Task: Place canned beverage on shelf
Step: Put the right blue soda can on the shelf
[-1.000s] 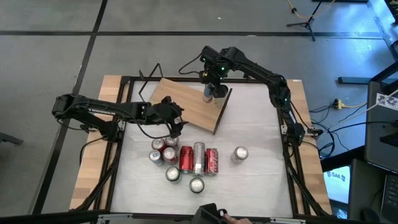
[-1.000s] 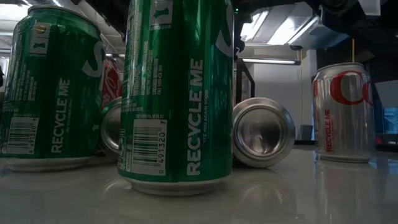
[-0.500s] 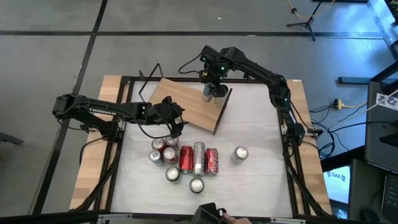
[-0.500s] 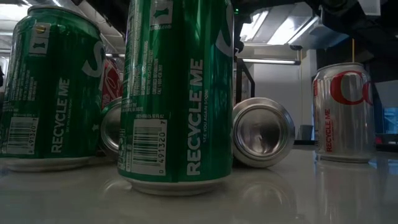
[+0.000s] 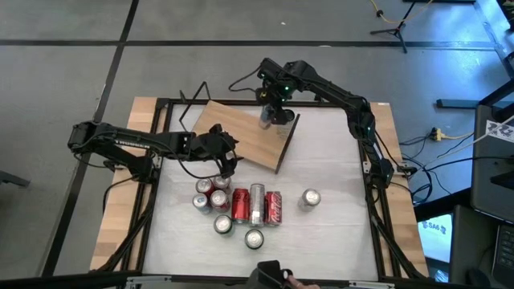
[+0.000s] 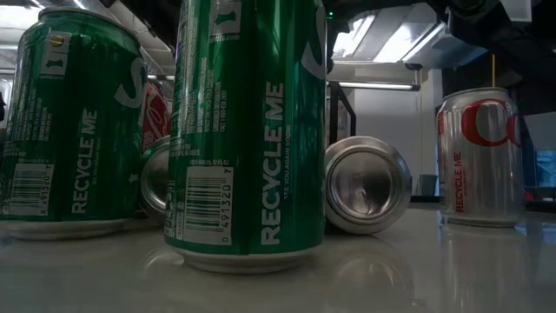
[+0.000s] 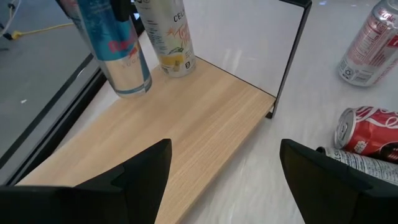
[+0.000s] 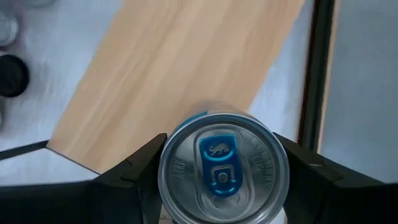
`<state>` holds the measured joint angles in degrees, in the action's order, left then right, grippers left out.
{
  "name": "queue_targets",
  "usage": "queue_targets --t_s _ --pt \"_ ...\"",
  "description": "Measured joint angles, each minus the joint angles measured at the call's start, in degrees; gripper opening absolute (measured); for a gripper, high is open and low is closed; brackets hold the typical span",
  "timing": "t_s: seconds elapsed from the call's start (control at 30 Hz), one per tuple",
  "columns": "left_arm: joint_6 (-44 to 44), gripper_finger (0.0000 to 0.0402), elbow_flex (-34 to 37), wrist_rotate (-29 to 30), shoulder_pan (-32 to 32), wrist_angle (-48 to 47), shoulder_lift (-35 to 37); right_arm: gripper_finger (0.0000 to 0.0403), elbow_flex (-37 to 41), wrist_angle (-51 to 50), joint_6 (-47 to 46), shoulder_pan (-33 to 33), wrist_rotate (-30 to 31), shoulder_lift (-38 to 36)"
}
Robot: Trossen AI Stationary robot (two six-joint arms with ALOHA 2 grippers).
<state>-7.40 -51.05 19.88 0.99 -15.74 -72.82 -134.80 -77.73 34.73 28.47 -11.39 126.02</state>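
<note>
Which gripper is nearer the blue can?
Right. The right gripper holds the blue can above the shelf; the left gripper hovers off the shelf's near edge, above the can cluster.

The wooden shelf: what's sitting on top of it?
On the shelf: a pale can; a blue can is held above it in the right end effector. Their tops are cropped.
</note>
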Motion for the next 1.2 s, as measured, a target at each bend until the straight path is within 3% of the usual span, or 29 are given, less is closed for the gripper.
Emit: queue_targets --t_s 0.2,0.83,1.2 --pt "0.00 0.0288 0.00 0.00 -0.01 -0.01 0.00 0.0234 0.00 -0.17 -5.79 0.00 0.40 0.00" --pt "0.02 0.0288 0.00 0.00 -0.02 -0.03 0.02 0.0234 5.74 1.69 -5.14 -0.79 0.46 0.02" --pt "0.02 0.0288 0.00 0.00 -0.01 -0.01 0.02 0.0234 6.12 1.42 -5.01 -0.70 4.36 0.01"
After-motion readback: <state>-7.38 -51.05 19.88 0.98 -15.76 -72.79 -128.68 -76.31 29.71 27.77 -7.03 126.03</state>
